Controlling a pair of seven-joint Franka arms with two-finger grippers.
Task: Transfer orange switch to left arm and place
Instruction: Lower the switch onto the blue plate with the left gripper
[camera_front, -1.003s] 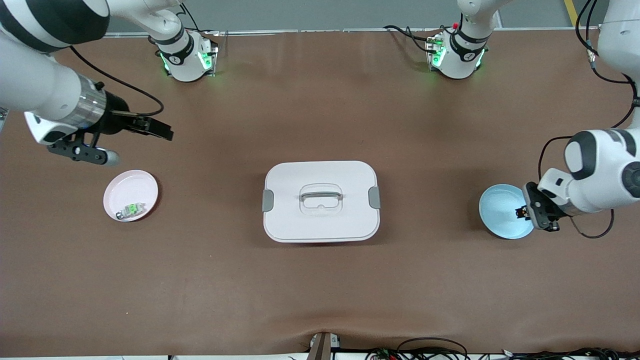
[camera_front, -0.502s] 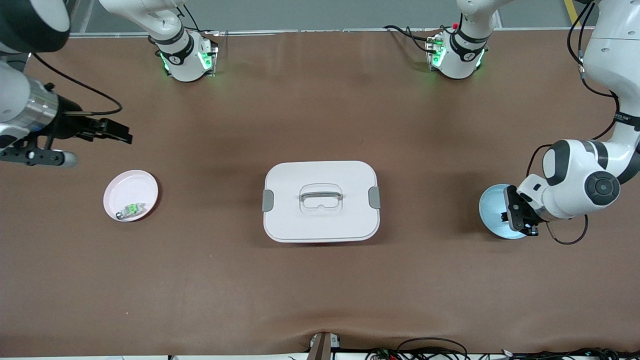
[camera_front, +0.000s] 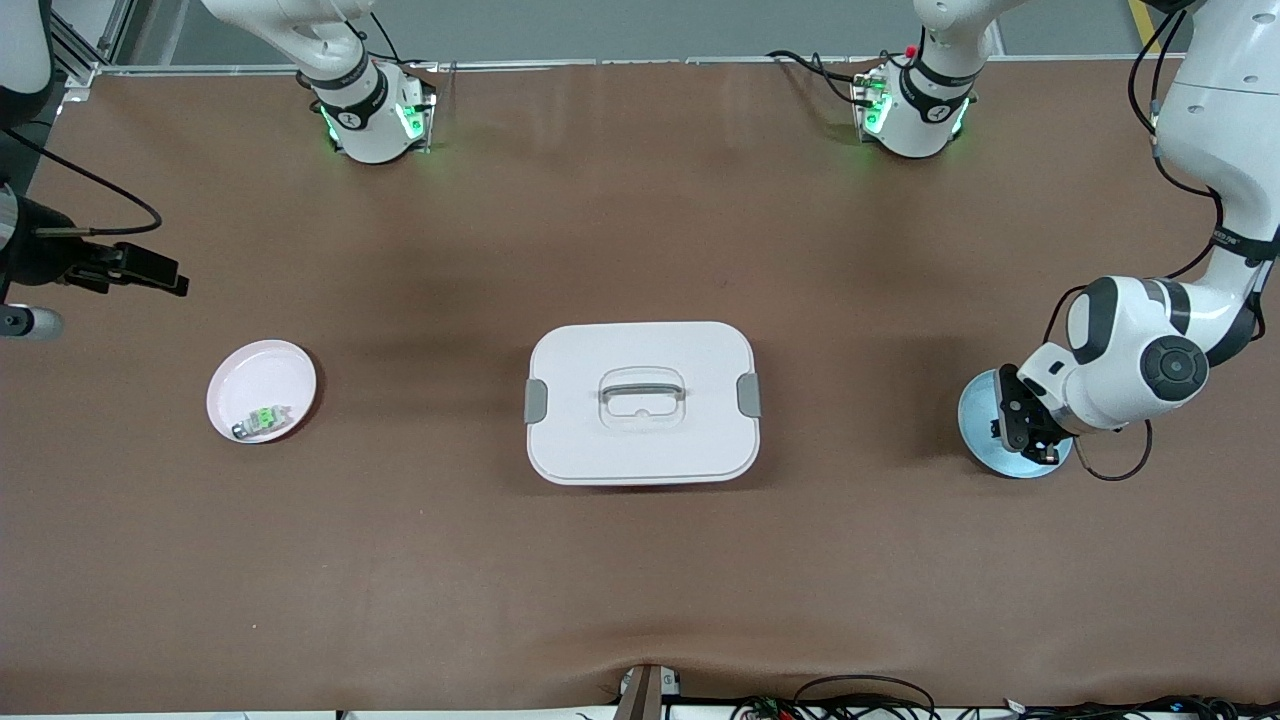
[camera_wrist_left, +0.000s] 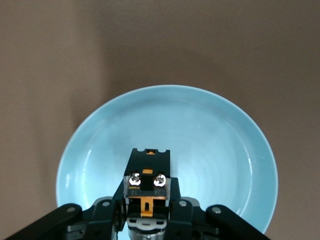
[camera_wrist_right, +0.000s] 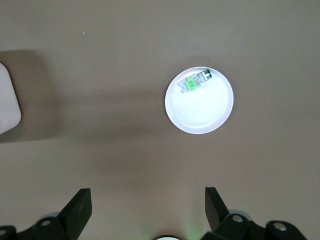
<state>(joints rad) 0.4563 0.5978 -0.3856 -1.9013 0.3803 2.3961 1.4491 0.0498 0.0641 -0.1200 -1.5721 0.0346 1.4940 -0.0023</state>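
The orange switch (camera_wrist_left: 148, 172), a small black block with an orange tab, sits between the shut fingers of my left gripper (camera_wrist_left: 148, 200). That gripper (camera_front: 1012, 425) hangs just above the pale blue plate (camera_front: 975, 408), whose rim (camera_wrist_left: 210, 140) fills the left wrist view below the switch. The white box (camera_front: 580, 440) with grey latches stands in the table's middle; one corner of it (camera_wrist_right: 7, 102) shows in the right wrist view. My right gripper (camera_front: 165, 280) hovers open over the table's edge at the right arm's end, and nothing lies between its fingers (camera_wrist_right: 80, 207).
A pink plate (camera_front: 255, 375) lies toward the right arm's end of the table, holding a small green-and-grey component (camera_front: 262, 420). The same plate (camera_wrist_right: 205, 115) and component (camera_wrist_right: 192, 82) show in the right wrist view. Cables run along the table's near edge.
My right gripper has pulled away from above the pink plate toward the table's end, still open. My left gripper, shut on the switch, has shifted over the blue plate toward the box.
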